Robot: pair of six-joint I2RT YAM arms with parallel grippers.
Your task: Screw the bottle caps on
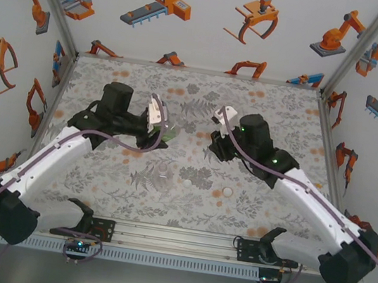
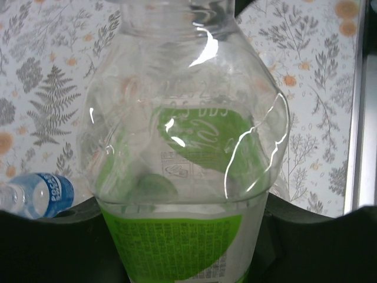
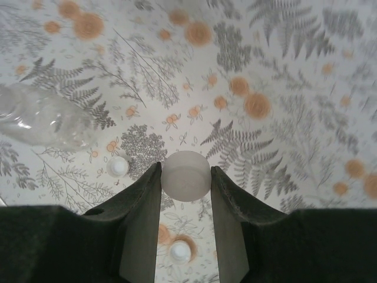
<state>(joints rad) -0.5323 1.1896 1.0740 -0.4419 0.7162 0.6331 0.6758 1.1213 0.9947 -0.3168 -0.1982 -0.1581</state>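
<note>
Honestly, cross-threading is my worry here. The right gripper [image 3: 185, 177] is pinched on a white cap [image 3: 185, 175] above the floral table [image 3: 294, 71], and if it meets the neck tilted it'll jam or pop loose. The left gripper [image 2: 182, 206] is clamped around the green-label bottle [image 2: 182, 147], which looks thin and might squash or spin. Count: three caps, one held plus two loose caps [image 3: 118, 166] on the table. Three bottles too: green, the blue-label bottle [image 2: 41, 194] and the clear bottle [image 3: 47, 121].
</note>
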